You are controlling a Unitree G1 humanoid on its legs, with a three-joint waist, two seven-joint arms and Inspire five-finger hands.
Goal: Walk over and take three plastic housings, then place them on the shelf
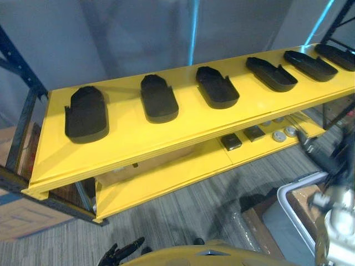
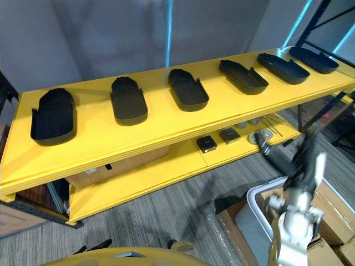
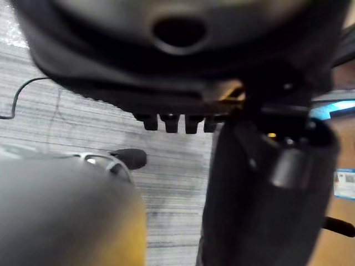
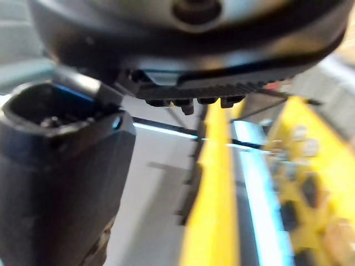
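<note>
- Black left hand point(image 1: 119, 252) nearest and lowest, well short of the yellow shelf point(image 2: 166, 130), fingers loose and fairly straight, nothing in them.
- Dark right hand point(image 2: 280, 158) up on its silver-grey arm before the shelf's right half, about level with the lower board point(image 2: 155, 174) and apart from it. Blurred, fingers seemingly stretched out, holding nothing.
- White-rimmed bin point(image 2: 254, 202) and cardboard boxes point(image 2: 333, 208) on the grey carpet point(image 2: 166, 216), in front of the shelf's right end.
- On the lower board, under the shelf's right half: two small dark square boxes point(image 2: 206, 144) side by side, with round silver parts point(image 1: 290, 131) just beside them toward the right end.
- On the shelf's top board: six black plastic housings point(image 2: 188, 90) in one row from left end to right end, each lying flat, lengthwise front to back, apart from its neighbours.
- Leftmost housing point(image 2: 54, 116) near the shelf's left end, rightmost housing point(image 2: 313, 59) near the right end.
- Grey wall point(image 2: 111, 39) behind the shelf, and a dark blue upright point(image 1: 22, 61) at its left end.
</note>
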